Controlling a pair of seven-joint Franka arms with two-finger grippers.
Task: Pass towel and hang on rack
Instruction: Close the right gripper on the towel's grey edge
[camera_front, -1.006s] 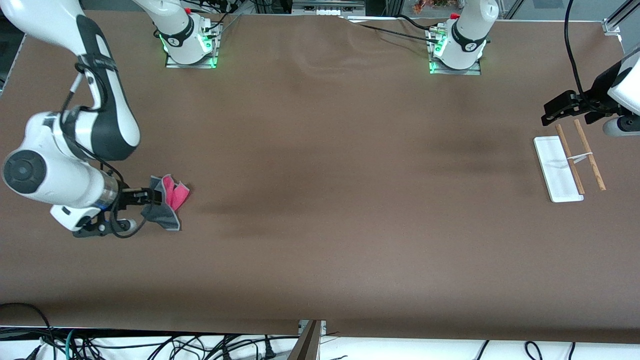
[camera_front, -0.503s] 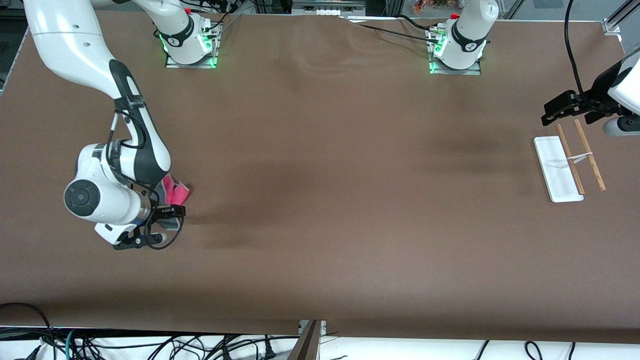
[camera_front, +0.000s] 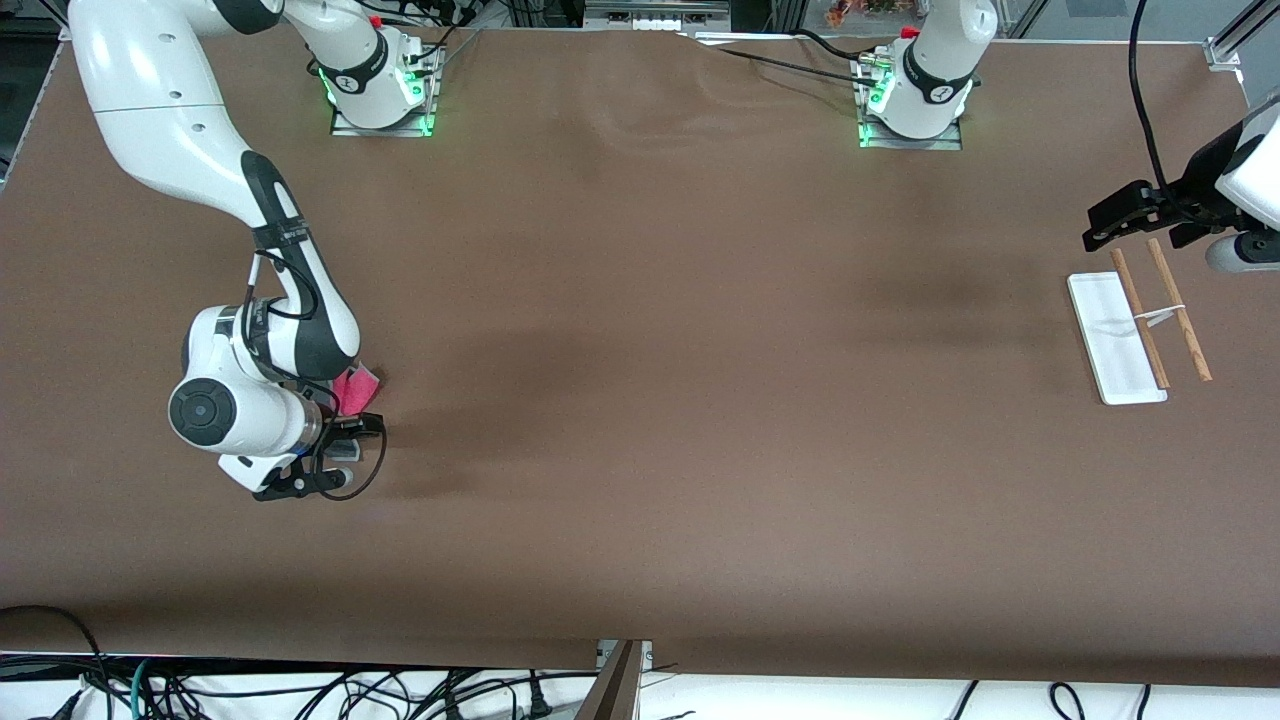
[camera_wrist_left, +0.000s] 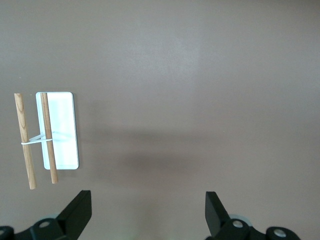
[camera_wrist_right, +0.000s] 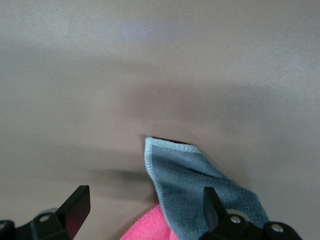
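1. Since the earlier frames the right arm has swung from the tabletop's edge toward the middle, and its wrist now covers most of the towel (camera_front: 355, 385).
2. Now the right arm bends down steeply from its base, elbow high, with the wrist turned low over the tabletop (camera_front: 640, 420).
3. The right pincer (camera_front: 352, 432) is just over the towel, with its fingers (camera_wrist_right: 75, 205) spread wide apart and grasping nothing.
4. The towel lies on the tabletop at the right arm's end; its grey corner with a pale edge and a bit of pink (camera_wrist_right: 150, 227) show between the fingers.
5. The left arm waits at its own end of the tabletop, and the left pincer (camera_front: 1130, 222) hangs released over the tabletop near the rack (camera_front: 1140, 325).
6. The rack stands alone, its two wooden rods (camera_wrist_left: 48, 137) above the white base (camera_wrist_left: 65, 130), well apart from the towel.
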